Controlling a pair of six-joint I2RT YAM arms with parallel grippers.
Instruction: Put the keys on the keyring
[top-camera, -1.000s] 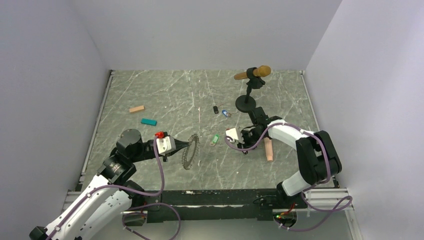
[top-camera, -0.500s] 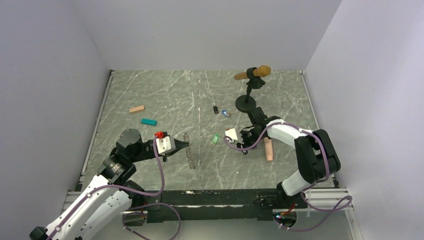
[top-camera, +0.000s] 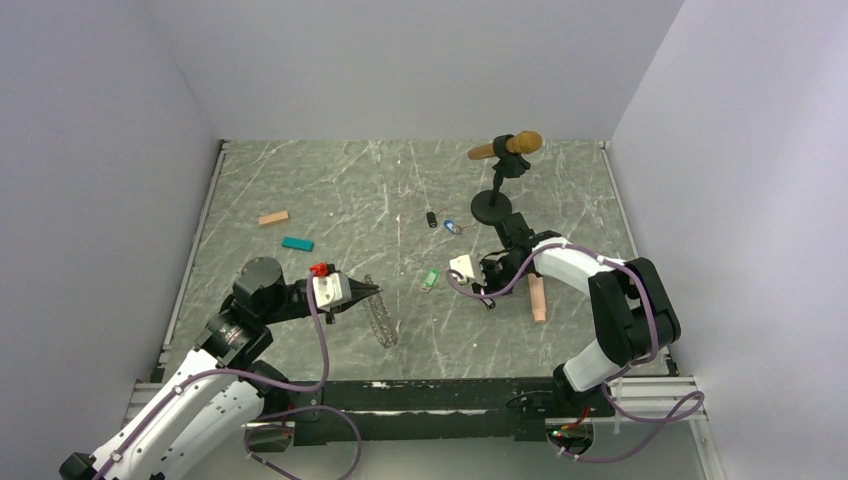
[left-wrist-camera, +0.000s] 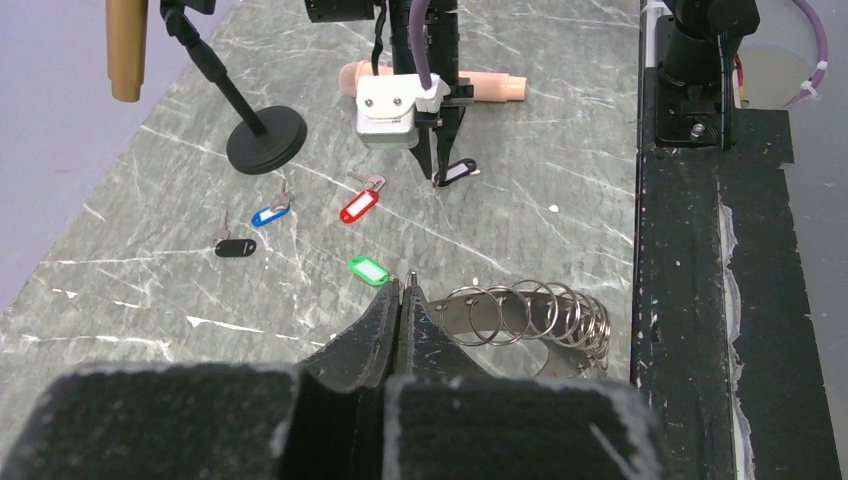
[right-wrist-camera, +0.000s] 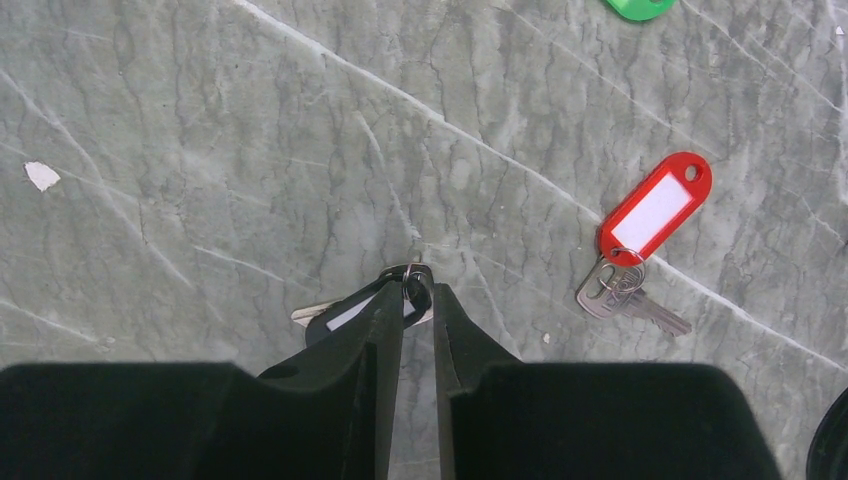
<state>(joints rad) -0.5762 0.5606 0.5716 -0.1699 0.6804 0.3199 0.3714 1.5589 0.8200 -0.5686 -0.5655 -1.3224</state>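
Two arms work on the robot's side of the microphone stand (left-wrist-camera: 266, 139). The left gripper (left-wrist-camera: 404, 296), well short of the stand and off to its left, has its jaws pressed fully together at the near rim of the keyring (left-wrist-camera: 585, 322). It seems to pinch one wire there, and the ring hangs off its tips.

The right gripper (right-wrist-camera: 418, 292) points down just on the near side of the stand. Its jaws are a sliver apart around the small loop of a black-tagged key (right-wrist-camera: 340, 312); whether they grip it I cannot tell.

A red-tagged key (right-wrist-camera: 655, 208) lies between that one and the stand. A green-tagged key (left-wrist-camera: 368, 270) lies further from the stand, close to the ring. A blue-tagged key (left-wrist-camera: 265, 215) and a second black one (left-wrist-camera: 233, 247) sit just left of the stand's base.

The ring looks stiff, springy and light, and is probably best held by the rim with its coil end free. The keys look tiny, flat and slick. The plastic tag likely offers the broadest hold, leaving the loop clear for threading.
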